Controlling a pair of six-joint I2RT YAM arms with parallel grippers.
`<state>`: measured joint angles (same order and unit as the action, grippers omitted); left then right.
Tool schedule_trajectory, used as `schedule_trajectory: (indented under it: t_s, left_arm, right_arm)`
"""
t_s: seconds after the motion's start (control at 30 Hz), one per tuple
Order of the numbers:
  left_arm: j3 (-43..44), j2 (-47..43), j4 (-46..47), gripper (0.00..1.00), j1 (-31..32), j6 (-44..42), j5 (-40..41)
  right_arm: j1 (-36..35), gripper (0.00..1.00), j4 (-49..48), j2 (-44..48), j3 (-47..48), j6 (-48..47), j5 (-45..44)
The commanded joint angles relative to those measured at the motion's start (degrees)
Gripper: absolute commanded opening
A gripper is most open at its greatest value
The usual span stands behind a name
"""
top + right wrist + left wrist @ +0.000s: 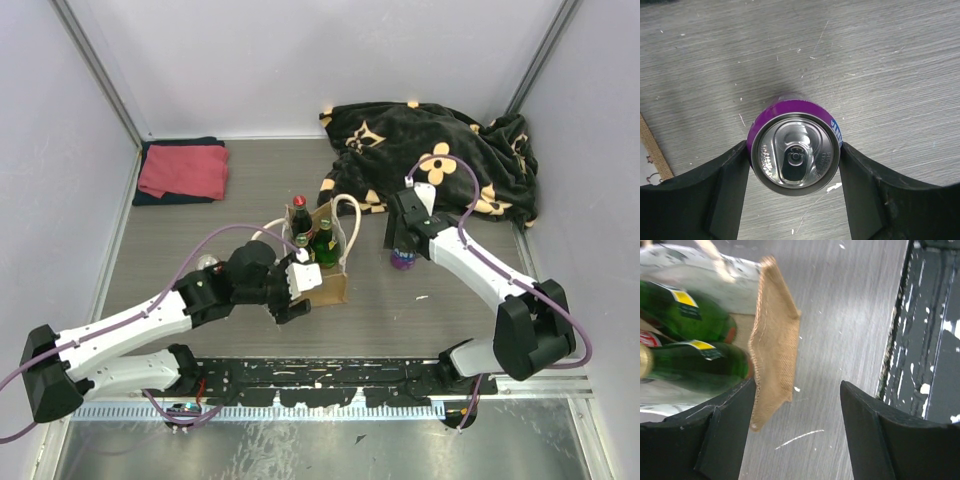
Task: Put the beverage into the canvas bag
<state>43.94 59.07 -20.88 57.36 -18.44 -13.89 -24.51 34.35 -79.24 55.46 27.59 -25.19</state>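
Clasping the upright purple can (794,131) — right gripper (794,152), both sides.

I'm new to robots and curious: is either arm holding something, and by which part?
The right gripper clamps the can by its sides, near the top. The left gripper is open beside the bag, holding nothing.

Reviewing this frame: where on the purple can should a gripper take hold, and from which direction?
Grip the purple can across its round side wall just below the rim, coming straight down from above. It stands upright on the table and nothing crowds its two opposite sides. The right gripper is placed just so, with a finger against each side.
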Motion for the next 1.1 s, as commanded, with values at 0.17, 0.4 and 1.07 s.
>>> schedule_trajectory:
  t_s: [0.17,0.4,1.07]
  left_arm:
    - [10.3,-0.1,5.1,0.75,-1.0,5.8,7.1]
    - [14.5,-0.8,6.7,0.76,-6.4,12.1,11.9]
    - [15.8,-1.3,0.8,0.76,-36.7,29.5,7.4]
  right_arm:
    - [0.3,0.01,0.7,5.8,11.0,-0.5,-2.9]
    - [0.3,0.01,1.3,7.1,18.5,-3.1,-3.8]
    - [-5.2,0.01,-8.2,6.3,38.2,-12.2,10.2]
